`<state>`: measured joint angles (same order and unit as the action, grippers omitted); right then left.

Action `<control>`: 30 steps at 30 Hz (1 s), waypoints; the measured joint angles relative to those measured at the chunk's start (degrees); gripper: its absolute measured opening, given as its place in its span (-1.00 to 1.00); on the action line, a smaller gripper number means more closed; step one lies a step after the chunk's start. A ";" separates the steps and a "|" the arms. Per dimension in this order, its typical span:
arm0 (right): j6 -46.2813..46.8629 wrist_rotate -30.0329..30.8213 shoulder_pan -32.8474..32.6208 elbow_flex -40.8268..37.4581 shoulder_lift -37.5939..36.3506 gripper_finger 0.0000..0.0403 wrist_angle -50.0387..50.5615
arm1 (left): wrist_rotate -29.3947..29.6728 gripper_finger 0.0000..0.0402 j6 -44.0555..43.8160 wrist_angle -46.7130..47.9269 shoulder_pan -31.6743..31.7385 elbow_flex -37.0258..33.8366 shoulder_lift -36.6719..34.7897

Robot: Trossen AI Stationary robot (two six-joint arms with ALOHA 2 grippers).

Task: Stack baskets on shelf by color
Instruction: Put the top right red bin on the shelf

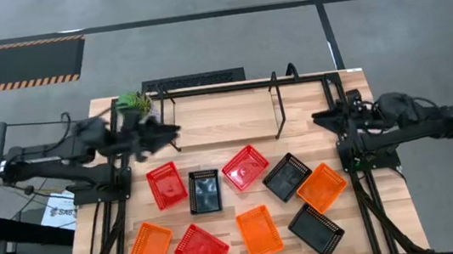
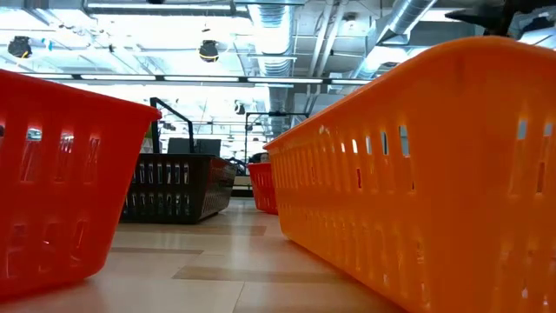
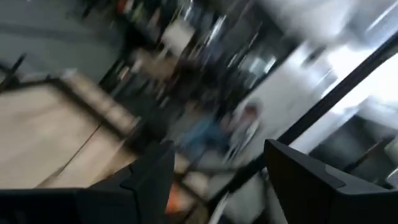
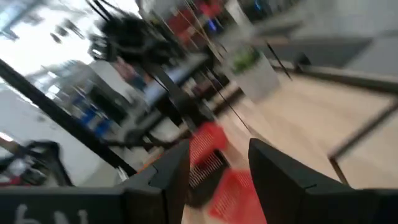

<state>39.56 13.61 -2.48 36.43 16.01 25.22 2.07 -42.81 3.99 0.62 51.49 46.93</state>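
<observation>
**Inspector:** Containers first. Where do the baskets sit?

**Assistant:** All nine lie loose on the front half of the bench (image 1: pixel 209 122), none stacked, none on the shelf (image 1: pixel 223 110). Every one that shows its inside from above holds nothing. Nearest the shelf: a red basket (image 1: pixel 165 186), a black basket (image 1: pixel 205 190), a second red (image 1: pixel 245 168), a second black (image 1: pixel 287 176) and an orange basket (image 1: pixel 321 187). Along the front edge: an orange one (image 1: pixel 149 249) towards the left corner, a third red (image 1: pixel 201 249), an orange (image 1: pixel 259 231), and a third black (image 1: pixel 316 230).

**Inspector:** Materials and shape?

**Assistant:** Shallow rectangular plastic, walls pierced with slots (the level view shows the orange wall (image 2: pixel 417 165) slotted in rows). The shelf is thin black wire over light wood, along the rear edge of the bench.

**Inspector:** Anything else on the bench?

**Assistant:** A green plant (image 1: pixel 133 102) at the rear left corner.

**Inspector:** The grippers?

**Assistant:** The left gripper (image 1: pixel 169 132) hangs above the shelf's left end, fingers (image 3: pixel 149 177) parted, nothing between them. The right gripper (image 1: pixel 321 118) is at the shelf's right end near the right edge, fingers (image 4: pixel 277 165) likewise apart and holding nothing.
</observation>
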 joint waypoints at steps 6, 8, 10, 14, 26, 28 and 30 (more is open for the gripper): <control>4.34 0.01 0.00 4.00 5.16 -0.12 12.51 | 2.97 0.17 2.51 20.51 0.00 14.50 15.22; 5.64 0.00 0.00 4.00 6.14 -0.12 15.88 | 4.59 0.17 2.79 23.79 0.01 17.42 19.67; 7.23 0.00 -0.01 3.99 7.21 -0.12 19.07 | 5.66 0.17 2.80 25.21 0.02 19.60 24.03; 10.30 0.00 0.00 3.97 8.45 -0.11 23.87 | 6.20 0.17 2.70 25.65 0.02 22.13 32.00; 13.08 0.00 0.00 3.97 8.70 -0.17 28.34 | 3.33 0.17 -2.58 25.59 2.49 27.05 54.57; 13.06 0.00 0.00 3.97 8.70 -0.18 28.36 | 1.29 0.17 -3.20 25.91 2.73 27.88 57.72; 13.06 0.00 0.00 3.97 8.70 -0.18 28.36 | 0.27 0.17 -3.41 26.92 2.73 28.98 60.60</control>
<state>52.62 13.61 -2.48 40.40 24.71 53.58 2.35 -46.22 30.91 3.36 80.47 107.53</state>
